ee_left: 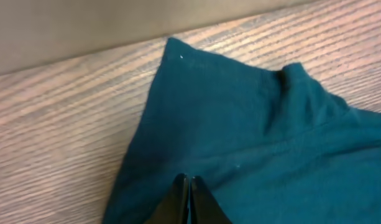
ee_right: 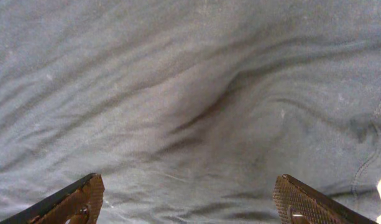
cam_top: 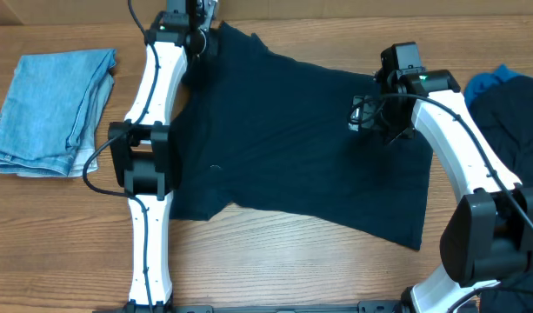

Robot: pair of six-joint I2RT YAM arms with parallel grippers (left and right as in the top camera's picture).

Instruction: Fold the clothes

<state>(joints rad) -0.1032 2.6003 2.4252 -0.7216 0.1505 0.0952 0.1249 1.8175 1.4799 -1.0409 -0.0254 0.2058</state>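
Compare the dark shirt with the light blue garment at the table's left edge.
The dark shirt lies spread open; the light blue garment is folded small. The dark shirt covers far more table than the light blue garment. The left gripper hovers over the dark shirt; nothing touches the light blue garment. Both rest on the wooden table.

Left hand (ee_left: 189, 186) reaches far forward, pinched closed; right hand (ee_right: 188, 190) is spread wide.

Wooden table (cam_top: 275, 261) carries dark shirt (cam_top: 301, 148), folded blue cloth (cam_top: 53, 109), dark heap (cam_top: 520, 100).
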